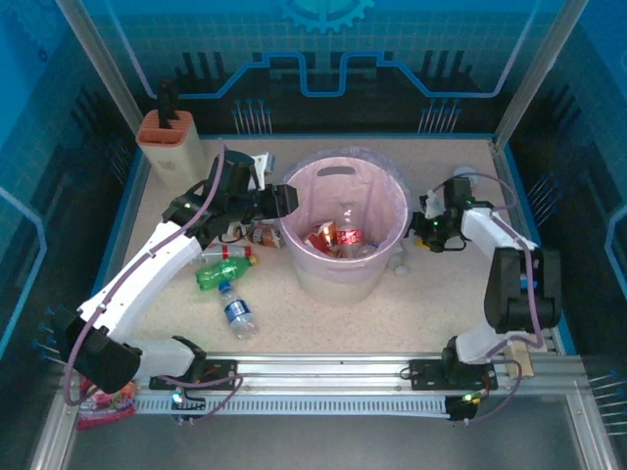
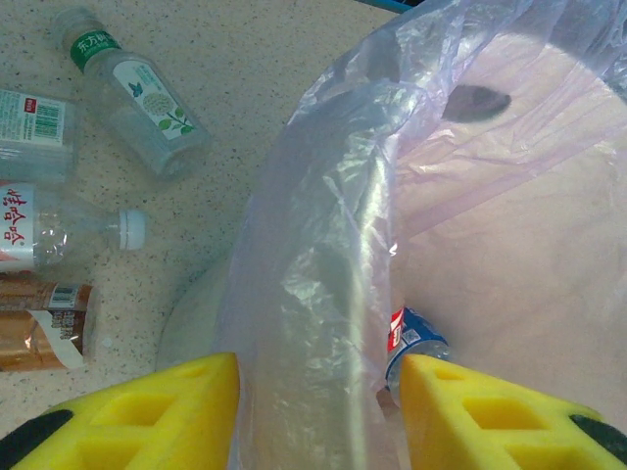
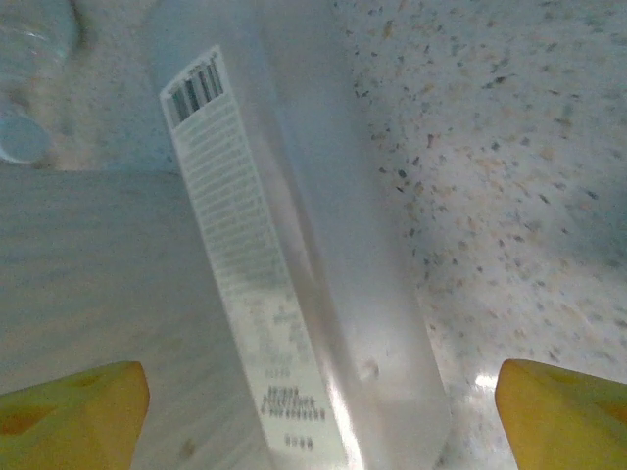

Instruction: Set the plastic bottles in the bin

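Top external — bin (image 1: 345, 277) with several bottles (image 1: 338, 238) inside — left fingers (image 2: 157, 416) loosely around its rim, right fingers (image 3: 73, 406) spread.

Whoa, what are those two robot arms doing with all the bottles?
They're putting plastic bottles into the bin. The left gripper is loosely around the bin's bag-lined rim, not clamped on it. The right gripper is open, with a finger on either side of a clear bottle lying on the table beside the bin, not gripping it yet. A few bottles are already inside. Others, including a green bottle, wait on the table to the bin's left.
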`<action>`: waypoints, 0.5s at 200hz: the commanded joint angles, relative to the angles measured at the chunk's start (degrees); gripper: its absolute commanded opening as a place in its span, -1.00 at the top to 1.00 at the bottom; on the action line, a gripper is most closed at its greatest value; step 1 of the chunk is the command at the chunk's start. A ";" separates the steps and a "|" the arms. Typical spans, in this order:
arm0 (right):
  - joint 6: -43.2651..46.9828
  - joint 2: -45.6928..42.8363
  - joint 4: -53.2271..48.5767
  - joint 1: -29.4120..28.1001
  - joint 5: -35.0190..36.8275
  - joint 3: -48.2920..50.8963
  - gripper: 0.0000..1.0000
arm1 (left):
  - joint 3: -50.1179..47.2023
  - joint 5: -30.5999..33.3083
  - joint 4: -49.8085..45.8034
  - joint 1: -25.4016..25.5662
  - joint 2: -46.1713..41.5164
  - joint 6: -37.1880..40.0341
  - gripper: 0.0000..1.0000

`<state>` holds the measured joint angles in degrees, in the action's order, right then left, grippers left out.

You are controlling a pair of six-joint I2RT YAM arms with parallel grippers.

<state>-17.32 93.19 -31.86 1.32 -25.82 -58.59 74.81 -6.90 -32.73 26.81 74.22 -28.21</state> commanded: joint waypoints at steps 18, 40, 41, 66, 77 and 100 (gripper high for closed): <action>1.41 8.07 0.01 -3.97 2.25 -6.69 -0.89 | 0.23 -0.24 -0.22 0.50 -0.17 -0.27 0.04; 0.94 11.36 -1.76 -5.06 5.86 -8.86 -0.91 | 0.24 -0.22 0.06 0.53 -0.15 -0.39 0.04; 0.91 11.47 -1.87 -5.08 6.09 -8.98 -0.91 | 0.29 -0.22 0.05 0.53 -0.13 -0.37 0.04; -0.20 13.57 -4.28 -4.86 12.19 -10.40 -0.91 | 0.95 -0.09 -0.75 0.44 0.38 0.32 0.03; -0.42 13.75 -5.18 -4.25 14.10 -10.58 -0.90 | 1.24 0.11 -1.19 0.52 0.53 0.60 0.03; -0.37 12.28 -6.20 -1.35 17.61 -9.66 -0.86 | 1.60 0.00 -1.20 0.53 0.67 0.61 0.03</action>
<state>-17.15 105.47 -34.09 -2.79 -15.16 -68.36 74.81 -6.90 -32.75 26.81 74.22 -28.36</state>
